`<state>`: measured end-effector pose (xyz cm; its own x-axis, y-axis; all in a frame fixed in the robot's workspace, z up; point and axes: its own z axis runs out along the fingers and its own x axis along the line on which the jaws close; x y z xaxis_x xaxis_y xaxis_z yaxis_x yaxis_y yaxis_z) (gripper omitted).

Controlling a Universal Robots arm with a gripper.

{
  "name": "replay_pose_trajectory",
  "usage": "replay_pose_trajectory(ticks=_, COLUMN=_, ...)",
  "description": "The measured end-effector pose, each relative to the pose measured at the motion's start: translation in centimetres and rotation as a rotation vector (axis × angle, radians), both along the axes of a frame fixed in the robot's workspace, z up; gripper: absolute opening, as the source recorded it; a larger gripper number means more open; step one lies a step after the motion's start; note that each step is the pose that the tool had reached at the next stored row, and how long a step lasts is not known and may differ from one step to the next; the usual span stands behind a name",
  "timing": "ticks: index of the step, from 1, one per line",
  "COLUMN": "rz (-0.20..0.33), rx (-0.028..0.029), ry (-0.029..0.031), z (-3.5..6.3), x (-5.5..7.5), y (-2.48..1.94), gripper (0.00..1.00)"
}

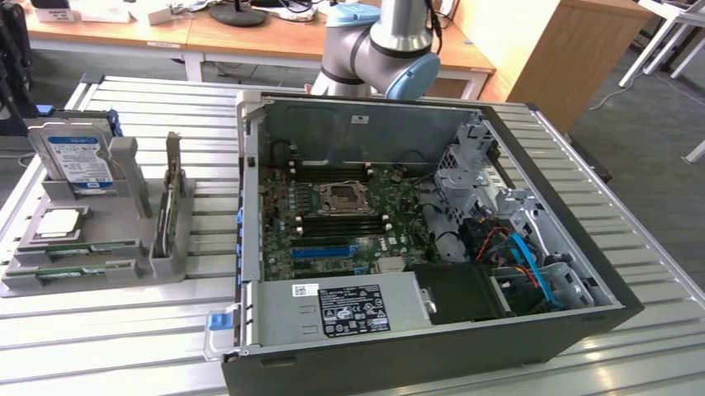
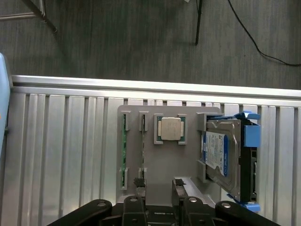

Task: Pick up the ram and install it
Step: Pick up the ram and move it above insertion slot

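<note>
Open and empty, the pincer [image 2: 159,188] is hovering over the grey holder [image 2: 162,165] — closing off-line could be tilting or jamming the thin ram [image 1: 94,248], slotted at the exterior view's lower left.

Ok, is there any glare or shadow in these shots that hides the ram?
Exterior view: sheen on the table slats, the computer case shaded inside. Wrist view: bright glare band along the table edge; the ram evenly lit in its grey holder.
</note>
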<state>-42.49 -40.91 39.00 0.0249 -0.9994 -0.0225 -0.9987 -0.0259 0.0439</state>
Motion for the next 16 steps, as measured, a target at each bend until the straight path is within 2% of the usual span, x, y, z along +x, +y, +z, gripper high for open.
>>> replay_pose_trajectory(ticks=1, rz=0.0, rx=0.0, ry=0.0, z=0.0, x=0.0, y=0.0, gripper=0.36)
replay_pose_trajectory(ticks=16, rz=0.0, rx=0.0002, ry=-0.0002, z=-0.26, x=0.0, y=0.0, gripper=0.36)
